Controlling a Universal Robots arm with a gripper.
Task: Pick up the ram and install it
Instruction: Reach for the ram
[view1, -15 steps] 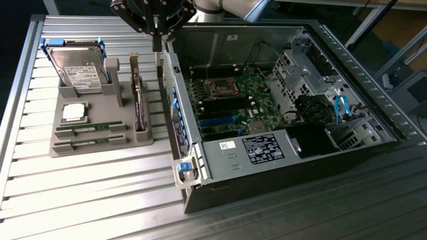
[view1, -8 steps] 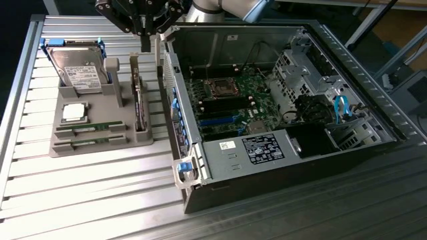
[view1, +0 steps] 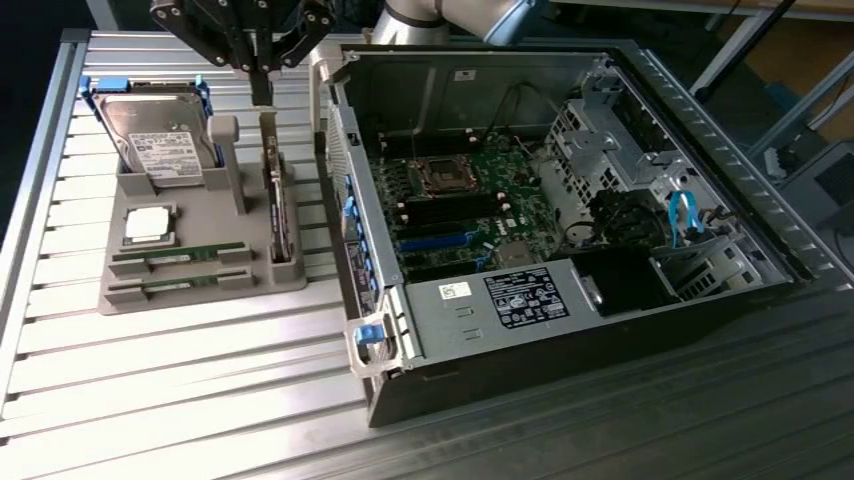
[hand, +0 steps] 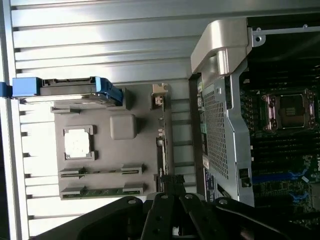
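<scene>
Claw (view1: 263, 95) closed above the gray rack (view1: 220, 225); wrist view shows the ram (hand: 102, 191) lying slotted in it.

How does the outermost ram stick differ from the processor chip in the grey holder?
Shape: the outermost ram stick is long and narrow; the processor chip is square.
Colour: ram stick green, chip silver.
Pose: ram stick stands on edge in a slot; chip lies flat in a recess.
Shared: both sit in the grey holder, untouched by the claw.
</scene>
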